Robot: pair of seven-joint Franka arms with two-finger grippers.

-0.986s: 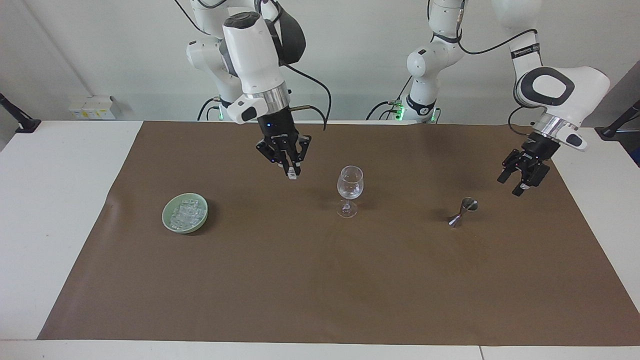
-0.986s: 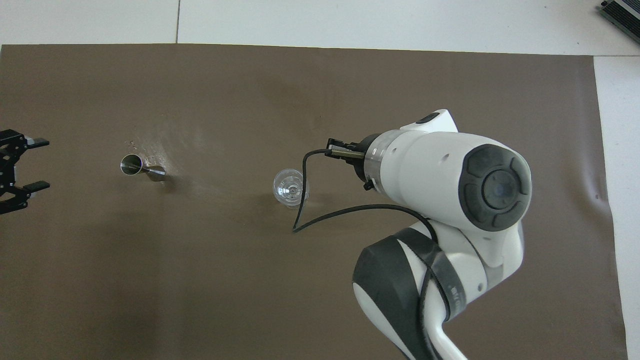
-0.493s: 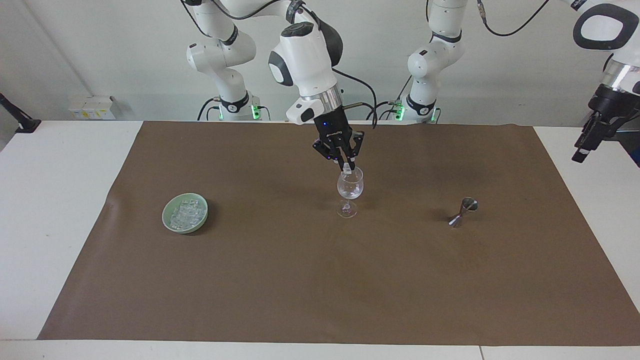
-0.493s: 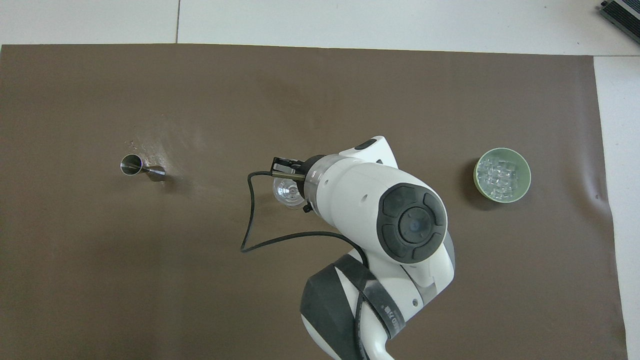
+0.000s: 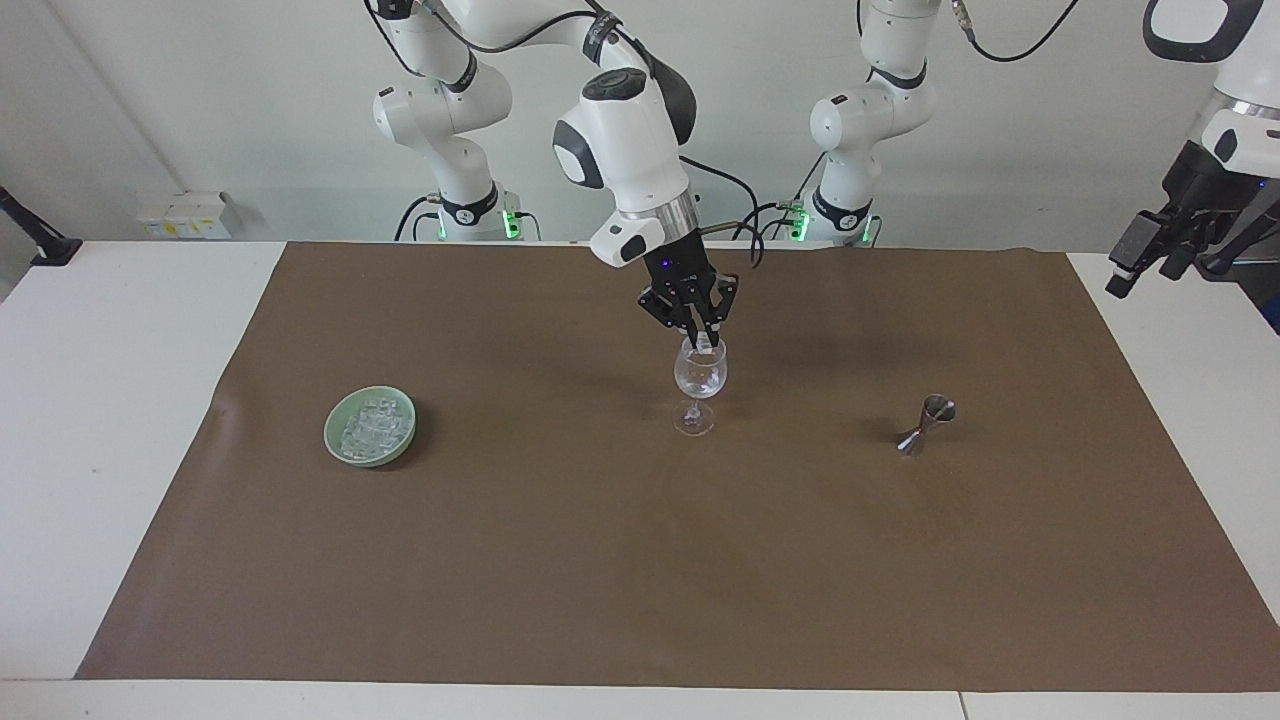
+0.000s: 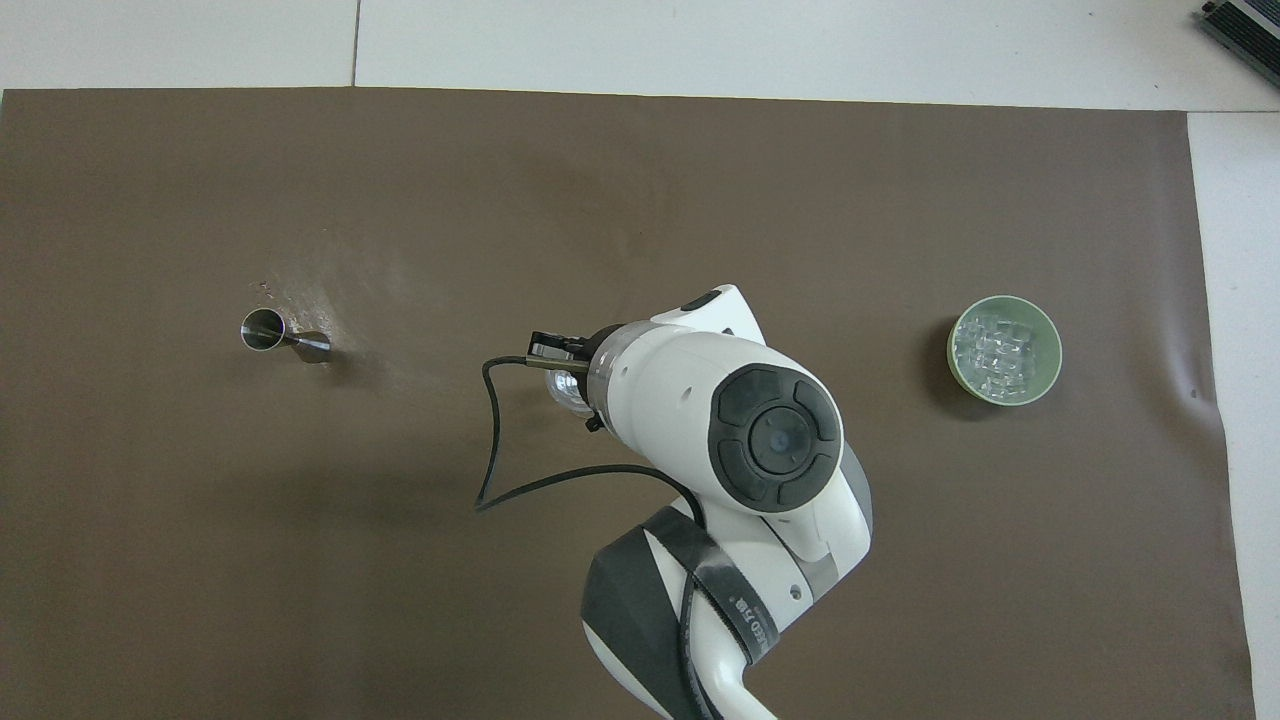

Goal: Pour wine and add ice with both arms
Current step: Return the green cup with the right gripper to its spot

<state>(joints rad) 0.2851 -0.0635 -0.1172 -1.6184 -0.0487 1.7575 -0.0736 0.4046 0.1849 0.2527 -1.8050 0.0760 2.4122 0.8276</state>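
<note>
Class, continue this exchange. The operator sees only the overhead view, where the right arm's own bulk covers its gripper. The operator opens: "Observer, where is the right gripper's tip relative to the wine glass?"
Observer: In the facing view, the right gripper points down with its fingertips at the mouth of the wine glass.
Operator: Is it carrying anything?
Observer: Yes, it is shut on a small clear ice cube, just at the rim.
Operator: The left arm is missing from my view. Where is it?
Observer: The left gripper is open and empty. It waits raised over the white tabletop at the left arm's end, off the brown mat.
</note>
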